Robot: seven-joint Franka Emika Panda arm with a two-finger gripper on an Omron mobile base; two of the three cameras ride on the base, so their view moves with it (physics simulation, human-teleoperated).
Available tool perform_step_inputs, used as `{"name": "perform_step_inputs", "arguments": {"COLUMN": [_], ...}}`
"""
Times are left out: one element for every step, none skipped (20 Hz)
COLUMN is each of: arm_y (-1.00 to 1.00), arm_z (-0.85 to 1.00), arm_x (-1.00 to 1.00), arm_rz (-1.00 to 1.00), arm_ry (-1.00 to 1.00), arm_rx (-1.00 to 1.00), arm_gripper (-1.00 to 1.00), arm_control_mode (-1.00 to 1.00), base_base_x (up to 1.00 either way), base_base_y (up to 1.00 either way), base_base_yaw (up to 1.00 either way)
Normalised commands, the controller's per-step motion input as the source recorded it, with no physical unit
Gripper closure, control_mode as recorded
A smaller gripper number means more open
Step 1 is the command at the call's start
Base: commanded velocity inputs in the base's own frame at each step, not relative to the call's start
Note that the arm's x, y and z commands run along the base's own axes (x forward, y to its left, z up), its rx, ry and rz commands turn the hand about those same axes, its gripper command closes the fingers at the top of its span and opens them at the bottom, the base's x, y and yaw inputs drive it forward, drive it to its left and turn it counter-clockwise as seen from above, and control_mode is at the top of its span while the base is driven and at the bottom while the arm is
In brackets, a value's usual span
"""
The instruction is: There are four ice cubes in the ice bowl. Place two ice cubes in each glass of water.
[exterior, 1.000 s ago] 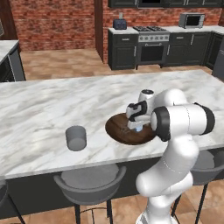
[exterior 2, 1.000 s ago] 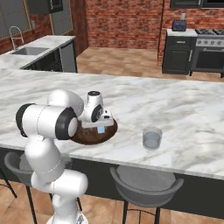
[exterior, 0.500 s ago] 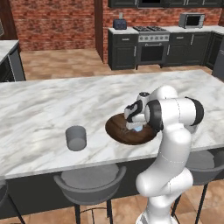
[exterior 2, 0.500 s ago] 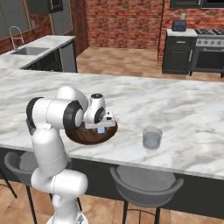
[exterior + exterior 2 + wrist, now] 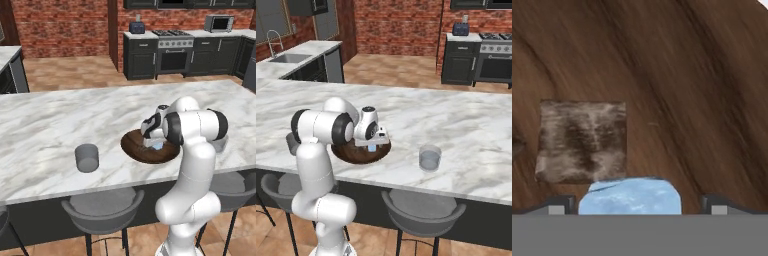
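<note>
Pick step: gripper [image 5: 630, 212] down in the ice bowl [image 5: 687, 90], jaws spread wide with a bluish ice cube [image 5: 630, 196] sitting between the fingertips (second cube just beyond it, ahead-left), so next move is closing squarely, then lifting.

A white-and-grey marbled counter [image 5: 60, 120] is seen. A dark wooden ice bowl [image 5: 134, 146] is set near its front edge, with one grey-blue tumbler [image 5: 86, 158] standing well apart on each side.

Pale ice cubes [image 5: 582, 141] lie in the brown wooden ice bowl [image 5: 137, 151] between two grey-blue tumblers [image 5: 87, 158].
</note>
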Motion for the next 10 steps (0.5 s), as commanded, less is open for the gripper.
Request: {"name": "perform_step_inputs", "arguments": {"arm_y": [-0.10,-0.18,-0.19,-0.22,-0.19,-0.10,-0.04,0.00,0.00,0.09], "arm_z": [-0.39,-0.36,-0.36,-0.34,-0.32,-0.29,-0.26,-0.26,-0.22,-0.09], "arm_x": [-0.14,-0.24,-0.28,-0.33,-0.34,-0.35,-0.36,-0.34,-0.32,-0.17], "arm_rz": [-0.02,-0.03,-0.05,-0.05,-0.05,-0.07,-0.08,-0.11,-0.12,-0.16], "arm_ry": [0.07,0.08,0.07,0.05,0.06,0.06,0.05,0.04,0.05,0.00], "arm_rx": [0.00,0.00,0.00,0.00,0.00,0.00,0.00,0.00,0.00,0.00], "arm_gripper": [1.00,1.00,1.00,1.00,1.00,1.00,1.00,1.00,1.00,1.00], "arm_control_mode": [-1.00,-1.00,-1.00,-1.00,-1.00,-1.00,-1.00,-1.00,-1.00,-1.00], "base_base_x": [0.00,0.00,0.00,0.00,0.00,0.00,0.00,0.00,0.00,0.00], "base_base_y": [0.00,0.00,0.00,0.00,0.00,0.00,0.00,0.00,0.00,0.00], "base_base_yaw": [0.00,0.00,0.00,0.00,0.00,0.00,0.00,0.00,0.00,0.00]}}
